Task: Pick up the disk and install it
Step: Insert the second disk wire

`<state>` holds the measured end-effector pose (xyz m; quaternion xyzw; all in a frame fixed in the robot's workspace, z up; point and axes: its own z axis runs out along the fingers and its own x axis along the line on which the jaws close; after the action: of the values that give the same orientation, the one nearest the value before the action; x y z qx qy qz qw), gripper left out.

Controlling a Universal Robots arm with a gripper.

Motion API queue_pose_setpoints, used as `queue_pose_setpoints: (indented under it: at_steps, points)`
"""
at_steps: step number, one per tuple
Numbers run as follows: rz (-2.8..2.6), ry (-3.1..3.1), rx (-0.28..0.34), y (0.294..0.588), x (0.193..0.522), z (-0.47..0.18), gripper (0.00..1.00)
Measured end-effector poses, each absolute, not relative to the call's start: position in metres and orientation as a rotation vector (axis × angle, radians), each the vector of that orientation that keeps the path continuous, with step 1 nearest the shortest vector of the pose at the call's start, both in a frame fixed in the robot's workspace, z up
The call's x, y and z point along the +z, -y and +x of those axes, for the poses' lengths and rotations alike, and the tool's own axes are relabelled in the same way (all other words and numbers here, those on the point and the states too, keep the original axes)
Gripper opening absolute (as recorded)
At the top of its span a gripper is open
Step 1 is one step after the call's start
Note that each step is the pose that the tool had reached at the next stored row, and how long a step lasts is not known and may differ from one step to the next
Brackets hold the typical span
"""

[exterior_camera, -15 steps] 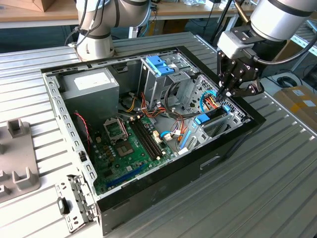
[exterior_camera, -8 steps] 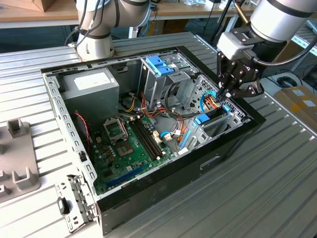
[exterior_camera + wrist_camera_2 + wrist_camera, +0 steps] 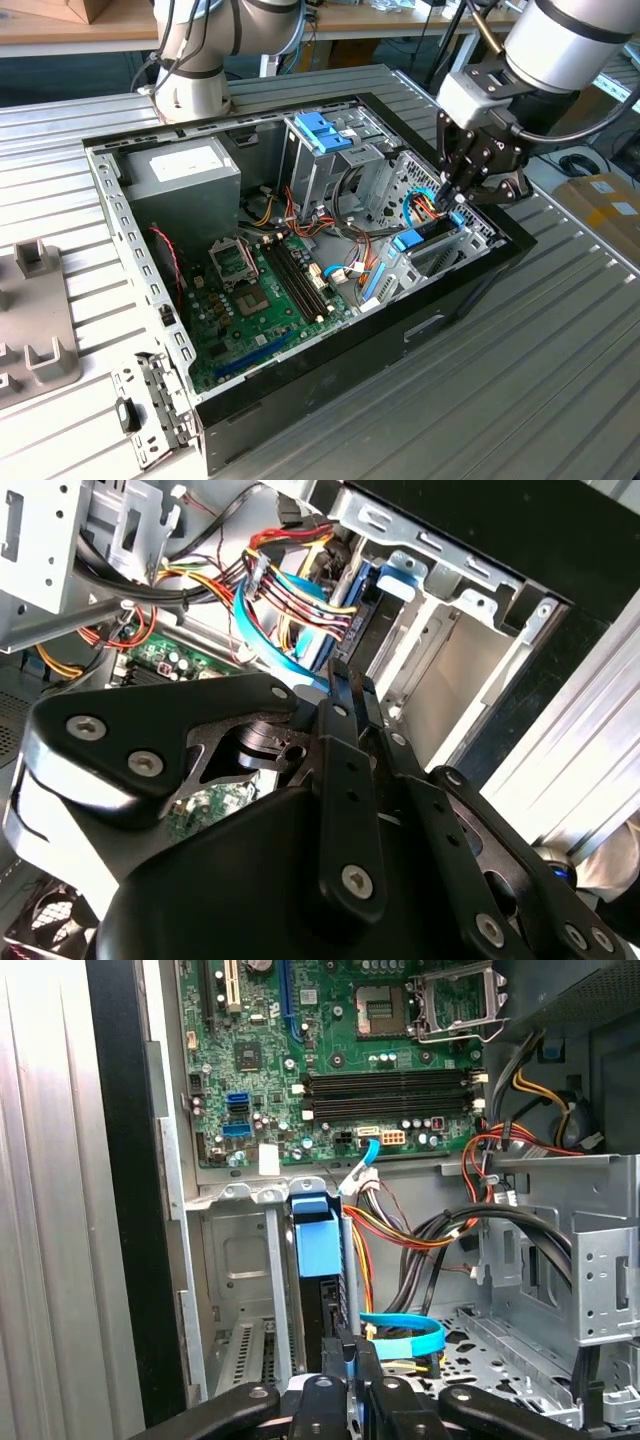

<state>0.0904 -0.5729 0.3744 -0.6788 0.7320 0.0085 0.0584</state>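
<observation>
The disk (image 3: 425, 232) stands on edge in the drive bay at the open computer case's corner, on the exterior view's right. Its blue carrier (image 3: 315, 1245) caps the black body, which sits between the bay's metal walls. My gripper (image 3: 447, 200) reaches down into the case at the disk's end nearest the case wall. In the first wrist view my gripper (image 3: 356, 1352) has its fingers drawn close together on the thin blue-edged end of the disk. The second wrist view shows the same narrow grip of my gripper (image 3: 345, 680), with the disk (image 3: 362, 610) beyond it.
Red, yellow and blue cables (image 3: 420, 1230) hang right beside the bay. A metal drive cage with a blue bracket (image 3: 325, 130) and a grey power-supply box (image 3: 185, 170) stand at the case's back. The motherboard (image 3: 265, 290) covers the floor. Another arm's base (image 3: 190, 90) is behind the case.
</observation>
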Motion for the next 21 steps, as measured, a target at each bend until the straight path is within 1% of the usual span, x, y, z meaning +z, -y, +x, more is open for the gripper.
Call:
queue_pose_setpoints:
  at_steps: [21]
  points:
    - [-2.057, -2.218, 0.026, 0.580, 0.368, 0.079, 0.16]
